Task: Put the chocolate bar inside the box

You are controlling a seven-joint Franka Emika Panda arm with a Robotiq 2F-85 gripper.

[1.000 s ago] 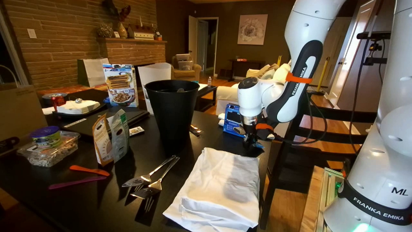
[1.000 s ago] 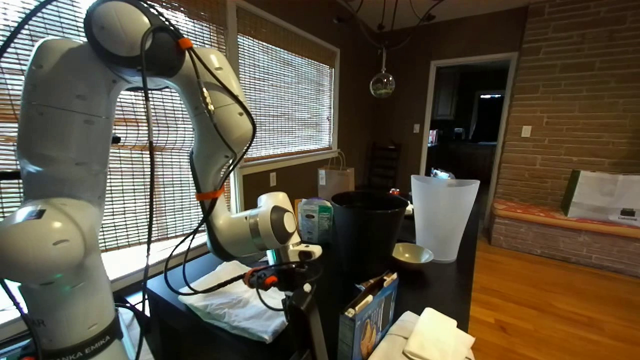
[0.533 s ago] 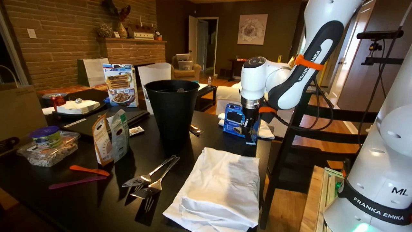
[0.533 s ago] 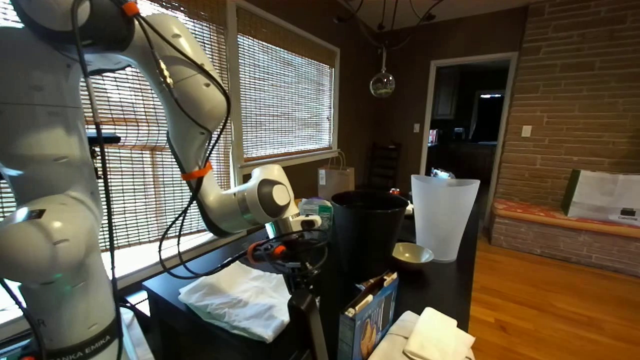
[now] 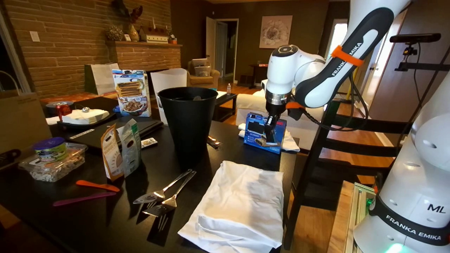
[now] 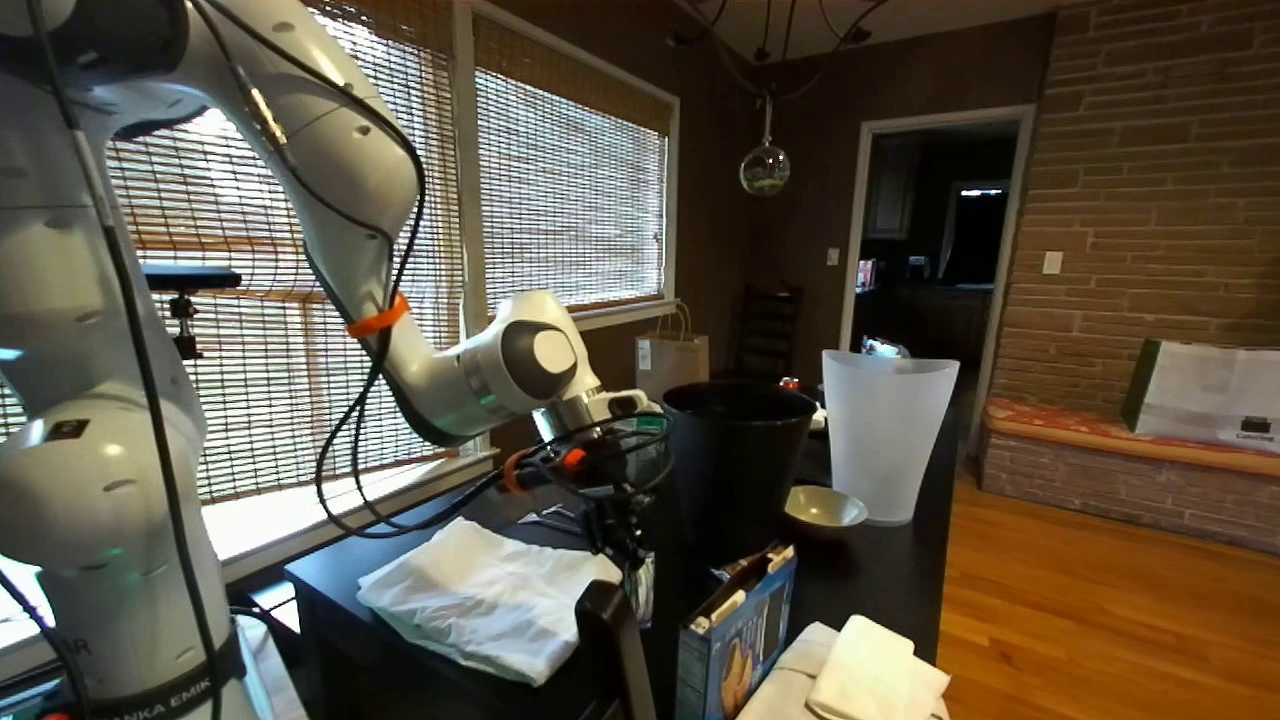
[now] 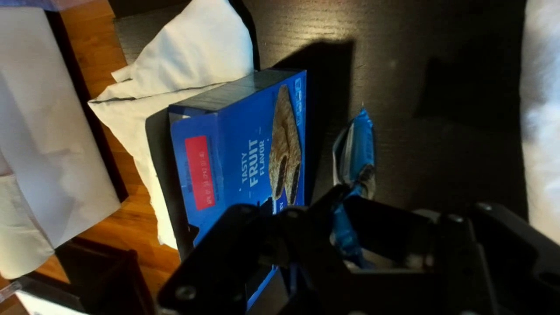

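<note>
pinches the bar [image 7: 363,148] between fingers [image 7: 385,218] closed on it, over the counter [image 7: 407,57] and just outside the box [image 7: 240,153], seemingly done with picking up, but yet to carry it across, lower it in and release.

Between the black bin [image 5: 188,123] and the blue box [image 5: 256,133], the table [image 5: 230,140] gives a free passage; only a small packet [image 5: 213,142] lies low near the bin. The jaws, pressing a wrapped bar [image 7: 359,151], occupy room before the box. Beside the table edge, a chair back [image 5: 316,154] stands out of the way.
</note>
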